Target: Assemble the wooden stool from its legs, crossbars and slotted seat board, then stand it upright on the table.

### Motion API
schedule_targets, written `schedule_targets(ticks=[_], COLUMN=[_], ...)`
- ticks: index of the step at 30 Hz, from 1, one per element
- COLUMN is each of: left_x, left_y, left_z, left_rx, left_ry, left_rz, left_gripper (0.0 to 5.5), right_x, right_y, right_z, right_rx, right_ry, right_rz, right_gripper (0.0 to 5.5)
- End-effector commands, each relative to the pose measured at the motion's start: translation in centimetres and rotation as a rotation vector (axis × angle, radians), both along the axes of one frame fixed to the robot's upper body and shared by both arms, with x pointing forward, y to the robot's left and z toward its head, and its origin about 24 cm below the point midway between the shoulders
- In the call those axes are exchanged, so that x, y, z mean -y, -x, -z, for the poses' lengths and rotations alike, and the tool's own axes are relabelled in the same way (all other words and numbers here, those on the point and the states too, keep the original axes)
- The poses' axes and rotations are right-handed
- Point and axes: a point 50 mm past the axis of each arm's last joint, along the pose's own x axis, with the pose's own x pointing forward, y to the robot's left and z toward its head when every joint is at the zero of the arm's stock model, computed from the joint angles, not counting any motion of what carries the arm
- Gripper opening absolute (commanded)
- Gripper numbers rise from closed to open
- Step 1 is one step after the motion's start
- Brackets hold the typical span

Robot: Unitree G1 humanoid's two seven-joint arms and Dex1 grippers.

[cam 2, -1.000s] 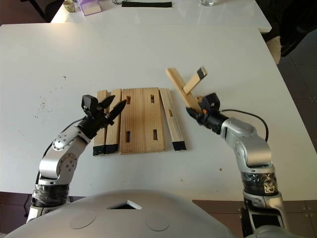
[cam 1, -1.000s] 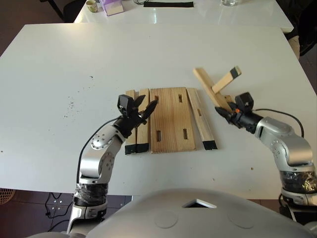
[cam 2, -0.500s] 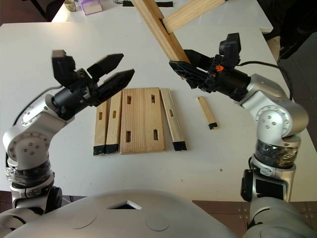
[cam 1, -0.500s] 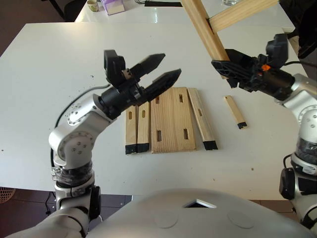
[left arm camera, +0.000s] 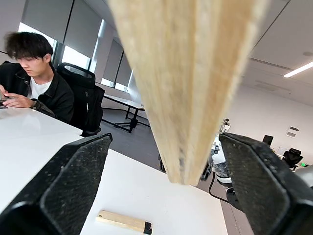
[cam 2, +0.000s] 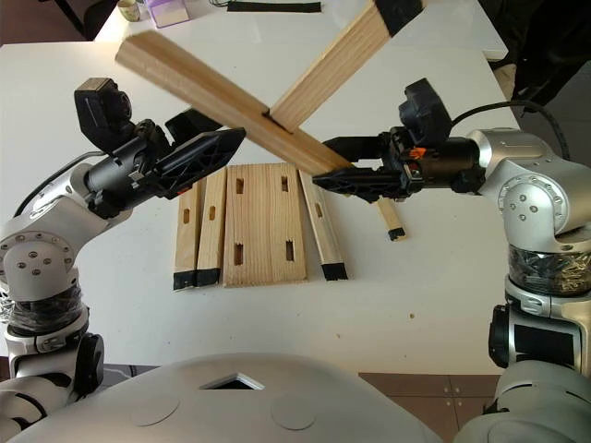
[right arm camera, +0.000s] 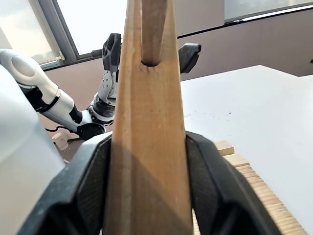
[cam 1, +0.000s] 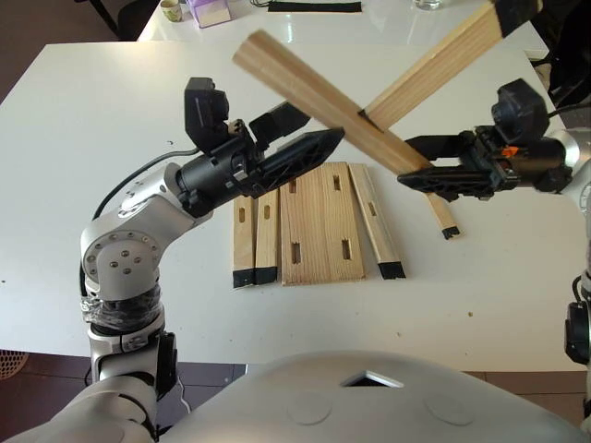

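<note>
My right gripper (cam 1: 413,175) is shut on the lower end of a long wooden leg (cam 1: 314,92), held in the air above the table. A crossbar (cam 1: 434,65) is slotted into that leg and sticks up to the right. My left gripper (cam 1: 300,134) is open; its fingers (left arm camera: 68,191) stand on either side of the leg (left arm camera: 188,73) with a wide gap. The slotted seat board (cam 1: 319,226) lies flat below. Two leg slats (cam 1: 256,231) lie at its left and one (cam 1: 374,221) at its right. A short crossbar (cam 1: 446,220) lies on the table under my right gripper.
The white table (cam 1: 111,185) has bare room on the left and along the front. A second table behind carries a cup (cam 1: 171,10), a small box (cam 1: 209,12) and a black strip (cam 1: 314,7).
My right gripper lifted the joined leg and crossbar off the table, then tipped the leg's free end down toward the left. My left gripper rose and now straddles that leg.
</note>
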Motion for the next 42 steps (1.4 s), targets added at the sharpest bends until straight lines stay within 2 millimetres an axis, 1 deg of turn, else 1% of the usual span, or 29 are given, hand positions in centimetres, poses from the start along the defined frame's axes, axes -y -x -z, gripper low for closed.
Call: schedule_targets(ticks=[1, 5, 6, 7, 13, 16, 19, 20, 21, 24, 27, 28, 29, 31, 33, 35, 37, 38, 42], left_x=[0.5, 0.5, 0.6, 0.6, 0.5, 0.7, 0.8, 0.6, 0.4, -0.6, -2.4, -3.1, -3.8, -5.1, -5.7, -6.3, -6.7, -6.9, -7.2], left_y=[0.2, 1.3, 1.5, 1.6, 1.5, 1.6, 1.5, 1.4, 1.2, 0.9, 0.7, 0.8, 1.0, 2.2, 3.5, 4.7, 5.5, 5.5, 4.8], left_z=[-0.4, -0.2, 0.0, 0.1, 0.4, 1.2, 1.6, 1.5, 1.3, 0.7, 0.1, -0.1, -0.1, 0.3, 1.1, 1.6, 1.7, 1.7, 2.1], left_rx=[0.026, 0.055, 0.056, 0.055, 0.062, 0.063, 0.069, 0.075, 0.085, 0.117, 0.156, 0.169, 0.173, 0.173, 0.16, 0.147, 0.139, 0.138, 0.141], left_ry=[-0.008, -0.01, -0.016, -0.019, -0.026, -0.085, -0.098, -0.096, -0.096, -0.12, -0.188, -0.235, -0.282, -0.419, -0.536, -0.619, -0.658, -0.672, -0.7], left_rz=[0.043, 0.119, 0.13, 0.135, 0.128, 0.129, 0.121, 0.115, 0.105, 0.071, 0.013, -0.018, -0.039, -0.043, -0.004, 0.045, 0.076, 0.079, 0.059], left_gripper=[4.06, 3.48, 3.26, 3.18, 2.14, 2.11, 2.09, 2.09, 2.09, 2.09, 2.09, 2.09, 2.08, 2.08, 2.08, 2.08, 2.08, 2.08, 2.08], right_x=[-0.4, -0.5, -0.4, -0.4, -0.4, -0.6, -0.7, -0.6, -0.3, 0.7, 2.1, 2.8, 3.5, 5.3, 6.6, 7.3, 7.5, 7.3, 6.3], right_y=[-0.2, -0.5, -0.5, -0.5, -0.5, -0.5, -0.6, -0.4, -0.3, -0.3, -0.5, -0.8, -1.0, -1.2, -0.7, 0.0, 0.4, 0.6, 0.6], right_z=[0.0, 0.2, 0.2, 0.2, 0.5, 0.5, 1.0, 1.5, 2.1, 3.9, 5.2, 5.5, 5.8, 6.1, 6.2, 6.2, 6.3, 6.3, 6.7], right_rx=[0.052, 0.067, 0.069, 0.072, 0.076, 0.075, 0.081, 0.099, 0.115, 0.116, 0.094, 0.092, 0.095, 0.098, 0.102, 0.106, 0.111, 0.115, 0.127], right_ry=[0.039, 0.05, 0.051, 0.052, 0.069, 0.065, 0.113, 0.149, 0.193, 0.298, 0.336, 0.344, 0.353, 0.37, 0.379, 0.377, 0.371, 0.368, 0.359], right_rz=[-0.031, -0.028, -0.028, -0.028, -0.035, -0.045, -0.027, -0.028, -0.025, 0.02, 0.1, 0.152, 0.201, 0.309, 0.38, 0.426, 0.452, 0.46, 0.458], right_gripper=[2.09, 2.09, 2.09, 2.08, 2.07, 2.07, 2.07, 2.44, 2.57, 2.94, 2.94, 2.94, 2.94, 2.94, 2.94, 2.94, 2.94, 2.94, 2.94])
